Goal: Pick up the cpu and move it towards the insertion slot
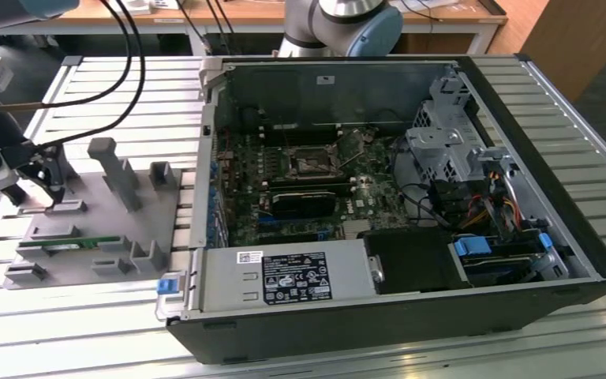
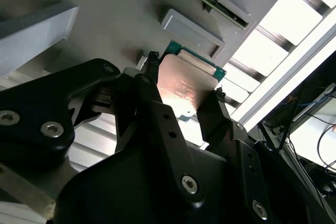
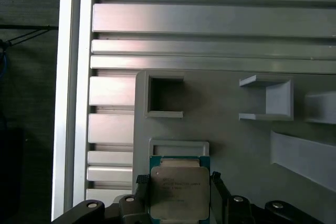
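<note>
The black two-fingered gripper (image 1: 38,189) is hovering low over the grey plastic fixture tray (image 1: 114,225), at about nine o'clock in the exterior view. That tray is lying on the slatted aluminium worktop (image 1: 72,316). In both wrist views its black fingers (image 2: 157,103) are closing narrowly on two opposite edges of the small flat square cpu (image 3: 179,192), which has a silvery metal top and a green rim. The cpu is sitting level between them, right at its shallow grey pocket on the tray. I cannot tell whether it is resting there or hanging just clear. The step in hand looks like the pick-up, with the grasp made and the carry not yet under way. The insertion slot (image 1: 312,163), a square black socket in a shiny metal frame, is lying on the motherboard inside the open black computer case (image 1: 387,316), well apart towards three o'clock from the gripper. Reaching it is likely calling for height enough to clear the tray's upright posts and the case's near wall, with the cpu kept flat.
</note>
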Action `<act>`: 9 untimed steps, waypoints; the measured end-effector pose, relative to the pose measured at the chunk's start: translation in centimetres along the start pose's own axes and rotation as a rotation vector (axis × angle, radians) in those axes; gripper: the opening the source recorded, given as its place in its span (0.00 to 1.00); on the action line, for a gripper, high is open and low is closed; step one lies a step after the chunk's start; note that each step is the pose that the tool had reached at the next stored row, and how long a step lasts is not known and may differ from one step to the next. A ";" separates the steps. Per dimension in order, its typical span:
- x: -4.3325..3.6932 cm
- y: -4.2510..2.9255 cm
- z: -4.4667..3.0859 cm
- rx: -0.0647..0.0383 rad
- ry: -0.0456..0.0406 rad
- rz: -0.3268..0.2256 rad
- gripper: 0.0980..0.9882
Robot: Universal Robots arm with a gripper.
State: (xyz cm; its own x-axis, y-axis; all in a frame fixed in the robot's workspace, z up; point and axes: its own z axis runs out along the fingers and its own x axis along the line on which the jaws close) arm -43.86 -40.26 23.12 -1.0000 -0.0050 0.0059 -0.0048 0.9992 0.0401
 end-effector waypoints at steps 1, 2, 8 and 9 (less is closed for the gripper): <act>0.00 0.01 -0.08 0.000 0.0000 0.000 0.50; 0.00 0.02 -0.18 0.000 0.0001 0.000 0.50; 0.01 0.09 -0.88 0.001 0.0000 0.000 0.50; 0.01 0.10 -0.99 0.001 -0.0001 0.000 0.50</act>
State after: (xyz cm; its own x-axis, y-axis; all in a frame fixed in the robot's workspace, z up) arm -43.86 -40.19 24.12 -1.0000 -0.0050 0.0058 -0.0048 0.9992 0.0393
